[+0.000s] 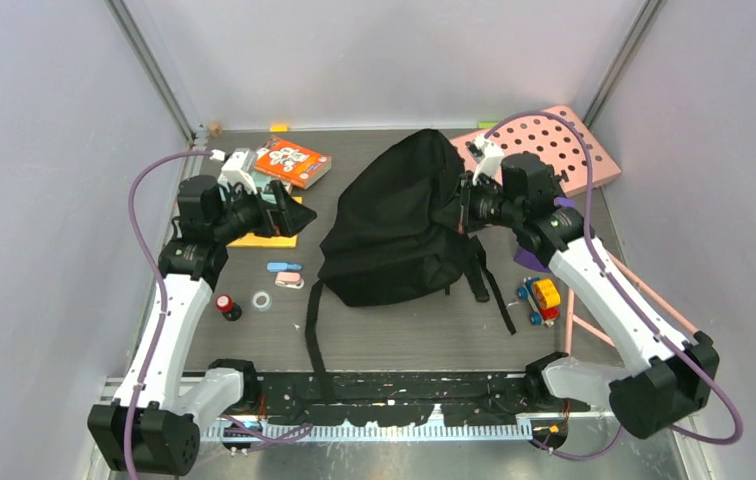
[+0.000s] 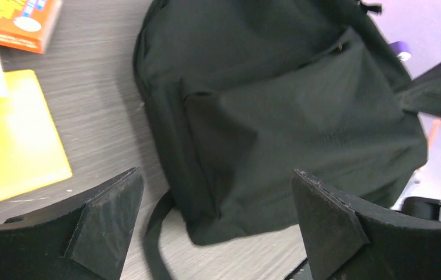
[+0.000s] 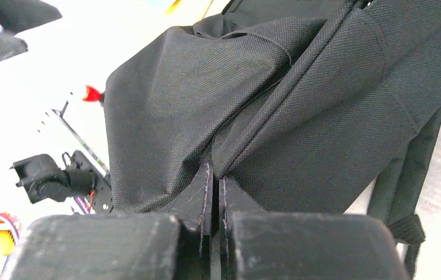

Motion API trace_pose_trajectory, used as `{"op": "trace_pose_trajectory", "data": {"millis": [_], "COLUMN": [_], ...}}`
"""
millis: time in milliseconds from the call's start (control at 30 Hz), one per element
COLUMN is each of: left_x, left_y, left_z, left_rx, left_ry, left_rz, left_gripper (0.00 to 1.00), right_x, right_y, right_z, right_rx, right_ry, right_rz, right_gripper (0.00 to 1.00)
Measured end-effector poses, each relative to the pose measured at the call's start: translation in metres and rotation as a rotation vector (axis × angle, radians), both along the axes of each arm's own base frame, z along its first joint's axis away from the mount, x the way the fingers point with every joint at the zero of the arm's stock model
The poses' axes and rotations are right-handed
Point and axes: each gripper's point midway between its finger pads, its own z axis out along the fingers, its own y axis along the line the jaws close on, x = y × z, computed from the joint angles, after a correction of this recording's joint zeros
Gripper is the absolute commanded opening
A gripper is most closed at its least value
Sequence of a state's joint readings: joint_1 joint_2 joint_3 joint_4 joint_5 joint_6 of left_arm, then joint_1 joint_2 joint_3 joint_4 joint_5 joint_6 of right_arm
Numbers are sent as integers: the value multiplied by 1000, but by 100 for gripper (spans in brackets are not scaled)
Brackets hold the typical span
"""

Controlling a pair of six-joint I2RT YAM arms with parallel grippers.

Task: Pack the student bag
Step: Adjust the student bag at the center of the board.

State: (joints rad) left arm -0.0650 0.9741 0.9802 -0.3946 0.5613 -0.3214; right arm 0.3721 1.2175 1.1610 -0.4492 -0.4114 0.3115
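The big black bag (image 1: 394, 225) sits in the middle of the frame on the dark table (image 1: 404, 335). It is a bit bunched up, and its long straps trail down toward the bottom of the frame.

The right gripper (image 1: 462, 208) is at the bag's right side, just above the middle of the frame. Its two fingers (image 3: 198, 189) are pressed close together and pinch a fold of the black cloth between their tips. The cloth rises into a ridge there.

The left gripper (image 1: 292, 215) is on the left of the bag and does not touch it. Its fingers (image 2: 110, 216) are spread wide with nothing between them. It hangs over a yellow pad (image 1: 254, 240).

An orange book (image 1: 294, 162) lies at the upper left. A pink board (image 1: 564, 145) with round holes is at the upper right. A little toy car (image 1: 541, 300) is at the lower right of the bag. A roll of tape (image 1: 262, 300) and a small bottle (image 1: 226, 305) with a red cap lie at the lower left.
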Motion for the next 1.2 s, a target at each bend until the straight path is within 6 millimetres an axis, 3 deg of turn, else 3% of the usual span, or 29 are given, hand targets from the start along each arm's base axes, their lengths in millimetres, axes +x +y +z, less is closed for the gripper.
{"op": "trace_pose_trajectory", "data": {"millis": [67,167,233,267,333,400,533,700,833,933,1200], "left_x": [2,7,11,12,16,17,11,0,-2,-2,-9], "left_y": [-7,-14,-18,-20,-25,-32,-54,-75,-84,-86,-96], "left_z": [-4,-17,-28,-32,-40,-47,-59,-70,-78,-87,-108], "left_rx": [-52,-122,-167,-184,-211,-223,-207,-176,-136,-95,8], "left_ry": [29,97,152,172,213,243,276,300,297,302,329], "left_rz": [-16,-17,-11,-11,-13,-20,-61,-88,-78,-65,-66], "left_gripper": [100,100,100,100,100,100,100,100,92,78,60], "right_x": [-18,-35,-41,-43,-45,-45,-35,-20,-4,10,35], "right_y": [2,-6,-15,-19,-31,-43,-66,-86,-93,-92,-75], "right_z": [-2,-23,-43,-53,-74,-89,-98,-85,-67,-65,-93], "right_rx": [4,-11,-33,-45,-82,-124,-185,-222,-229,-241,-273], "right_ry": [-2,39,86,113,165,199,203,145,90,82,157], "right_rz": [26,3,-41,-66,-139,-215,-367,-498,-562,-584,-556], "right_gripper": [0,3,34,57,74,79,82,81,69,58,46]}}
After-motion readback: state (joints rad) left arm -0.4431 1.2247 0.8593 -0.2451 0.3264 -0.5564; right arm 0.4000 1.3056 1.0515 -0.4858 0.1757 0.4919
